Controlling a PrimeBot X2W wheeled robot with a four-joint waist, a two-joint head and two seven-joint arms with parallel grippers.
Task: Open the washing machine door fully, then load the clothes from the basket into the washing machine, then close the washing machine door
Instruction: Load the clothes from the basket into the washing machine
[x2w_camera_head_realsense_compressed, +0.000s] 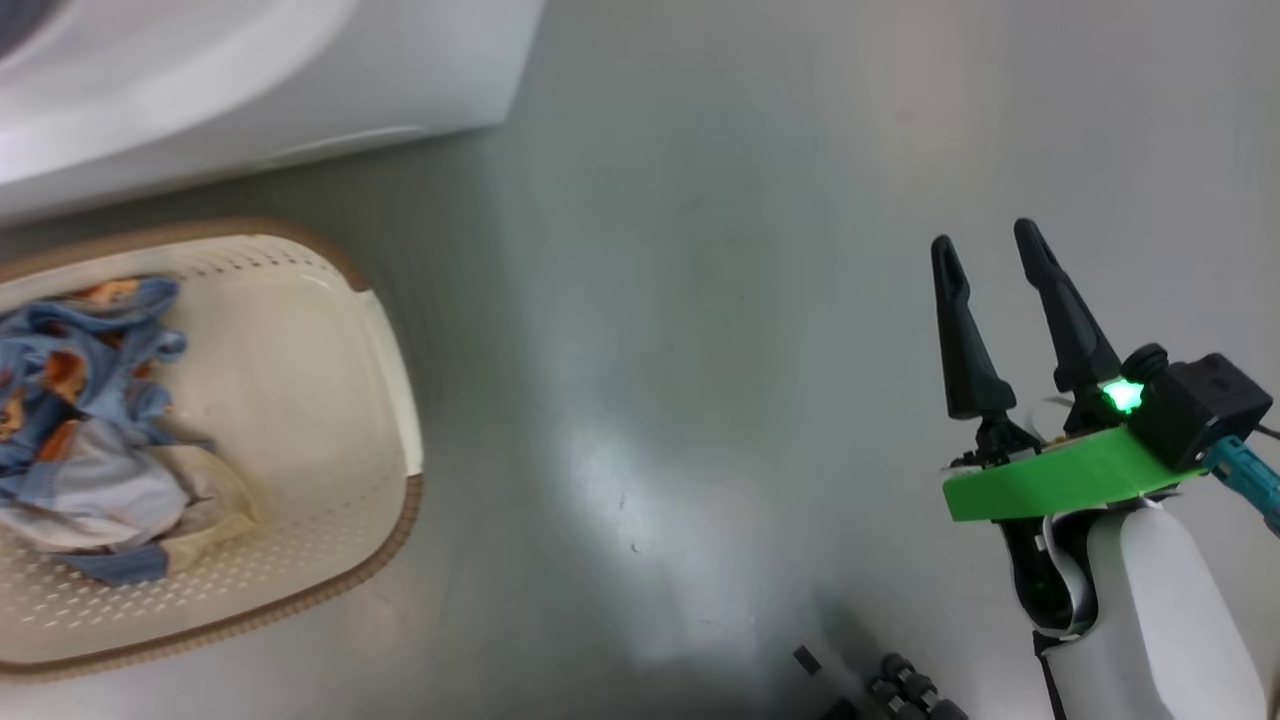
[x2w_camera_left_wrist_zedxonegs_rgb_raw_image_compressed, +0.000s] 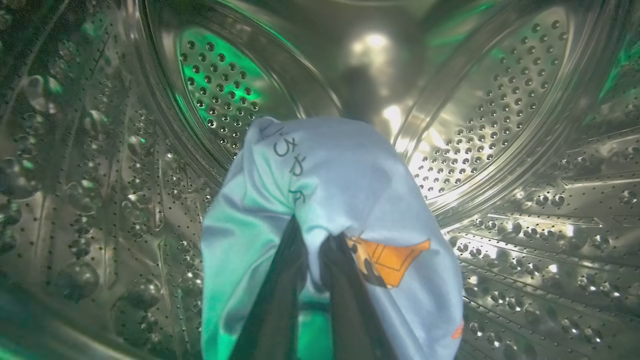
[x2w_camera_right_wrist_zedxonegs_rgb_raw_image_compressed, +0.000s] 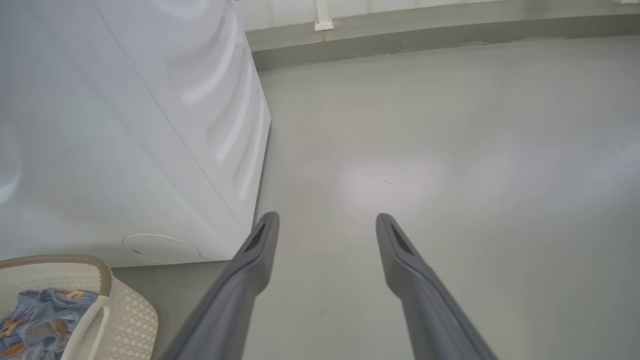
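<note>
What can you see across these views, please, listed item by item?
washer: one, white, head view's upper left
drum: one, perforated steel, around left pincer
basket: one, cream with brown rim, on floor by washer
clothes: heap, blue-orange and white, in basket
garment: one, light blue with orange print, inside drum
floor: grey, beneath basket and washer
left pincer: dark, shut on garment
right pincer: dark, open, over floor

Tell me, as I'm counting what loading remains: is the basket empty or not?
Not empty. The basket holds a heap of blue printed and pale clothes at one end; the rest of its floor is bare.
</note>
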